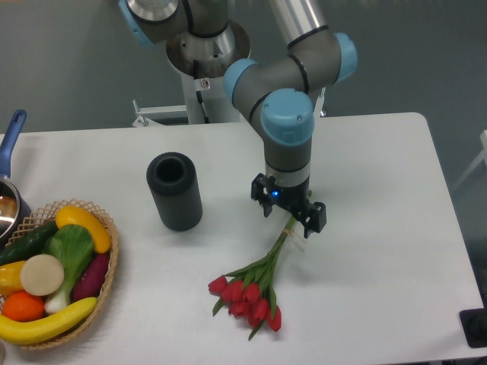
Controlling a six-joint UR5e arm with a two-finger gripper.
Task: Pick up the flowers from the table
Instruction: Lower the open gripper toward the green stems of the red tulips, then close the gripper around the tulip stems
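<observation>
Right now the gripper (290, 210) hangs low over the stem ends of the flowers (255, 287), which lie flat on the worktop (380, 182) just beside the black cylinder (174, 191). Its jaws look apart, above the stems. That bunch seems light, floppy and easily crushed; the bundled stems, well away from the buds, are the sensible place to pinch.

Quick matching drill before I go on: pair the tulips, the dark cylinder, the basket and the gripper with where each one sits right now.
1. bunch of red tulips with green stems
2. black cylindrical cup
3. woven wicker basket of toy produce
4. gripper

A. table's left edge
B. upright, left of the arm
C. over the stem ends
D. lying flat, buds toward the camera

Pairs: 1-D, 2-B, 3-A, 4-C
</observation>
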